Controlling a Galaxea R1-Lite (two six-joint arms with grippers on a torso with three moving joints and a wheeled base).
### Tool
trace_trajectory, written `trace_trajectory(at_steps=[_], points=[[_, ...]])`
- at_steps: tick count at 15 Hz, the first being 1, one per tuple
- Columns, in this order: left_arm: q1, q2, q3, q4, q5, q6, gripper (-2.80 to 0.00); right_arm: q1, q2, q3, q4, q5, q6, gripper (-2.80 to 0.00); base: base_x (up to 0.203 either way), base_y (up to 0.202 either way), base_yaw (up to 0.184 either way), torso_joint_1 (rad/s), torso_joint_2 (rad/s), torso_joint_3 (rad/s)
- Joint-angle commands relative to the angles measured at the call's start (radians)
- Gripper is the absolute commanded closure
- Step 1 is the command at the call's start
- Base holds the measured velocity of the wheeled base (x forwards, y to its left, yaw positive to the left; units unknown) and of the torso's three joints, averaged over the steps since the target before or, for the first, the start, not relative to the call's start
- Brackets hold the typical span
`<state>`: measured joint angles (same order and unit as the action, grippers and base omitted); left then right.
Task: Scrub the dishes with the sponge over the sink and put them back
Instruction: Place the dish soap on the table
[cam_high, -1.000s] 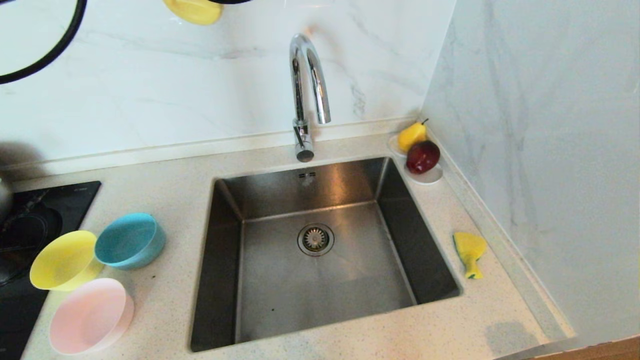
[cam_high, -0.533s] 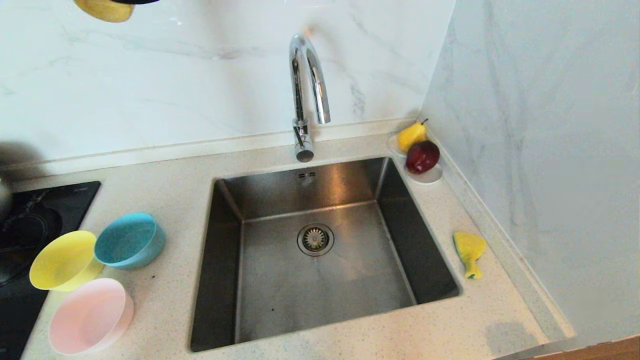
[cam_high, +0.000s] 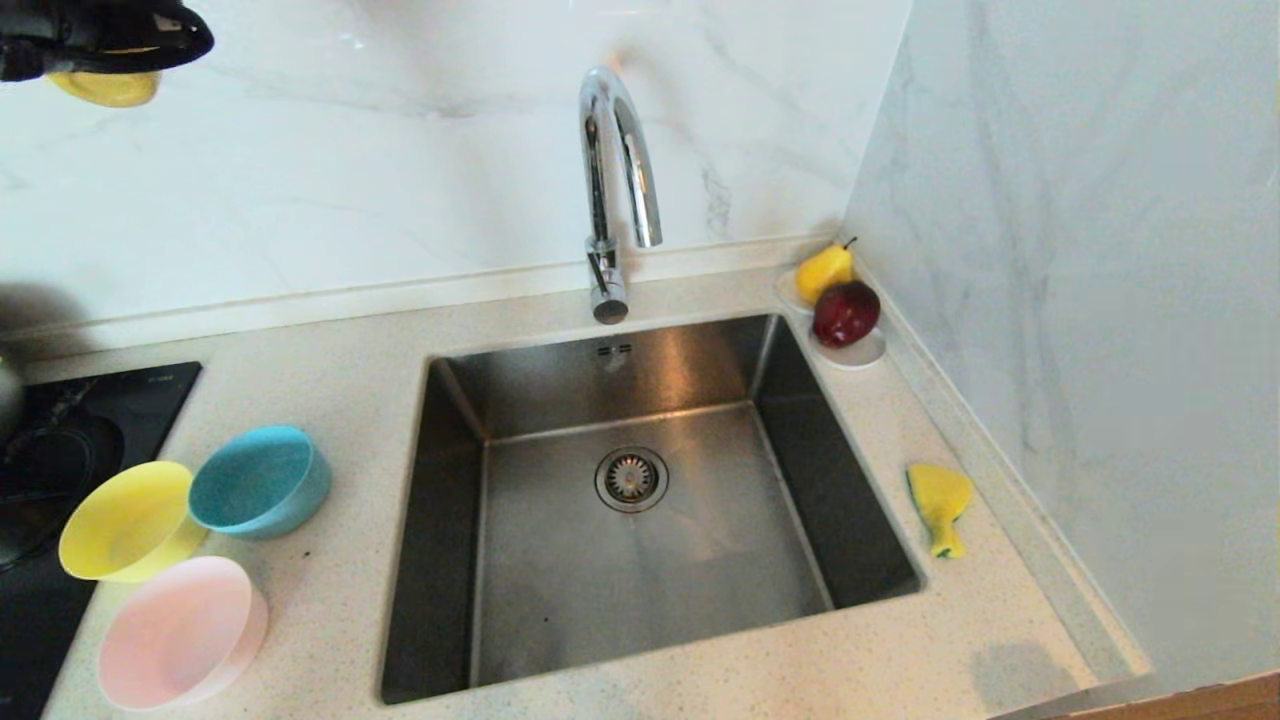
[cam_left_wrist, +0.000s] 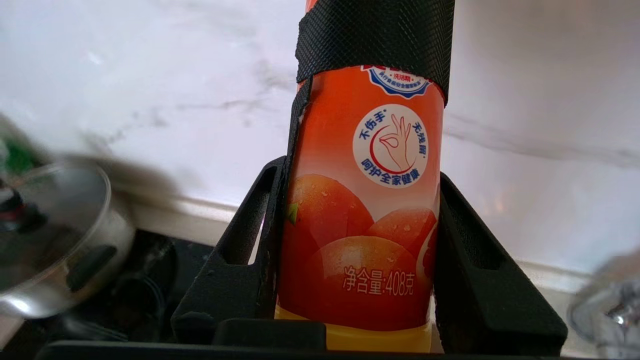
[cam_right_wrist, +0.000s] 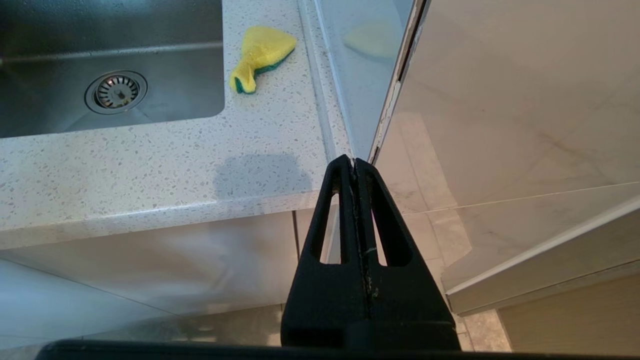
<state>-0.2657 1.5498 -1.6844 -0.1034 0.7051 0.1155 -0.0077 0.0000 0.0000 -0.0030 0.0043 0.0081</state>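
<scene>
Dishes and sponge wait on either side of the large square brushed stainless-steel sink (cam_high: 640, 500), whose round drain strainer (cam_high: 631, 478) sits at its centre under the chrome gooseneck tap (cam_high: 615, 180); the speckled pale stone counter (cam_high: 340, 330) carries everything. Next in size is the left pincer (cam_left_wrist: 362, 200), high at the far left against the marble wall, its black jaws about half spread and clamped on a tall orange plastic detergent bottle with a yellow base (cam_left_wrist: 365, 215), above a blurred steel pot (cam_left_wrist: 55, 235) on the black hob (cam_high: 60, 420). The right pincer (cam_right_wrist: 354, 165) hangs off the counter's near right corner, jaws pressed together on nothing. Left of the sink stand the three small round plastic bowls, touching in a cluster: pale pink bowl (cam_high: 180, 630) nearest, yellow bowl (cam_high: 130, 520) and light blue bowl (cam_high: 262, 482) behind it. Each looks light, stiff and probably slippery when soaped, so I judge a pinch across the thin rim is the surest hold. Smaller still, a white saucer (cam_high: 850, 350) by the far right corner bears a red apple (cam_high: 845, 312) and a yellow pear (cam_high: 823, 272). Smallest, the yellow fan-shaped sponge with a green scouring layer (cam_high: 938, 505) lies just right of the sink; soft and squashy, it should be gripped across its broad body, not the narrow tail.
</scene>
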Motion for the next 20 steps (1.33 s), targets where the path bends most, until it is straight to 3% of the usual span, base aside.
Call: trace_trajectory(at_steps=[1,6,9,12,16,20], points=[[0.061,-0.032,0.047,-0.001,-0.016,-0.048,0.0,0.0,0.002,0.0,0.0,0.0,0.0,0.0,0.0,0.0,0.0,0.0,0.0,0.0],[0.142,-0.061,0.173,-0.012,-0.063,-0.169,0.0,0.0,0.002,0.0,0.0,0.0,0.0,0.0,0.0,0.0,0.0,0.0,0.0,0.0],[0.166,-0.033,0.188,-0.016,-0.116,-0.235,0.0,0.0,0.002,0.0,0.0,0.0,0.0,0.0,0.0,0.0,0.0,0.0,0.0,0.0],[0.204,-0.003,0.194,-0.052,-0.204,-0.247,0.0,0.0,0.002,0.0,0.0,0.0,0.0,0.0,0.0,0.0,0.0,0.0,0.0,0.0],[0.262,0.065,0.236,-0.205,-0.275,-0.246,0.0,0.0,0.002,0.0,0.0,0.0,0.0,0.0,0.0,0.0,0.0,0.0,0.0,0.0],[0.318,0.117,0.244,-0.268,-0.352,-0.242,0.0,0.0,0.002,0.0,0.0,0.0,0.0,0.0,0.0,0.0,0.0,0.0,0.0,0.0]])
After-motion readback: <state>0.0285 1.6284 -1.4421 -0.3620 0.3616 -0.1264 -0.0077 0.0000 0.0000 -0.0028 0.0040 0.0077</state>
